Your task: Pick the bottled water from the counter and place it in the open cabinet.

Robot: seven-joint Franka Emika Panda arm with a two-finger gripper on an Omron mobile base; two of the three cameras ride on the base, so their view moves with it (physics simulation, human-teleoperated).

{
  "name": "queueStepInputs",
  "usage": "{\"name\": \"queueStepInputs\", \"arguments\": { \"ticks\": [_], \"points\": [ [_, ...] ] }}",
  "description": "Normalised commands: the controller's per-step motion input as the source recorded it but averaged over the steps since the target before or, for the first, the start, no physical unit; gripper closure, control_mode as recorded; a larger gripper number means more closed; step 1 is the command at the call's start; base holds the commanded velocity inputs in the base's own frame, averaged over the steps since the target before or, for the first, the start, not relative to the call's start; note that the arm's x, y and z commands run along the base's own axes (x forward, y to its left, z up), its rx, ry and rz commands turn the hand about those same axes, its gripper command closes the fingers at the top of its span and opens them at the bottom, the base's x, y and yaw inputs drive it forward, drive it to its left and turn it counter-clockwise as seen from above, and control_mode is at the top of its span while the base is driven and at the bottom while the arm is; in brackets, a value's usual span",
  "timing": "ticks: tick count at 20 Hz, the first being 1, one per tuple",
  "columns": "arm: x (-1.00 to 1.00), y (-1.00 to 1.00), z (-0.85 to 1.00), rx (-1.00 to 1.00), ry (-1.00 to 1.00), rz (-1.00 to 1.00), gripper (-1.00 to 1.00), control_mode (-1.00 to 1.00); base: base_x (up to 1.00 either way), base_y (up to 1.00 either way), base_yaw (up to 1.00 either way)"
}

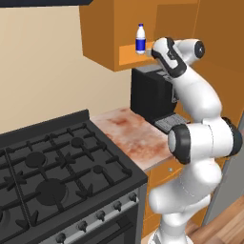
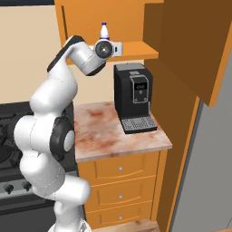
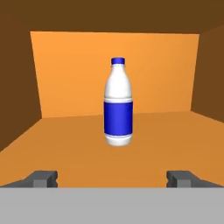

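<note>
While arm is reaching up toward orange wall cabinet, black gas stove is sitting at left, marbled counter section lying right of it over orange drawers. Black coffee machine is standing on that top, below open shelf. Bottled water is standing upright on shelf floor, blue cap up, untouched. Gripper is hovering just before bottle, fingers spread wide, grasping nothing.

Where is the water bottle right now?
The water bottle stands upright on the shelf of the open cabinet, above the black coffee machine. The open gripper sits just in front of it, not touching.
</note>
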Motion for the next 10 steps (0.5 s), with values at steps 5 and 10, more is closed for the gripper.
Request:
{"name": "queueStepInputs", "arguments": {
  "ticks": [5, 10],
  "points": [
    [-0.99, -0.01, 0.0, 0.0, 0.03, 0.0, -1.0, -1.0, 0.0, 0.0, 0.0],
    [-0.99, -0.02, 0.0, 0.0, 0.13, 0.0, -1.0, -1.0, 0.0, 0.0, 0.0]
  ]
}}
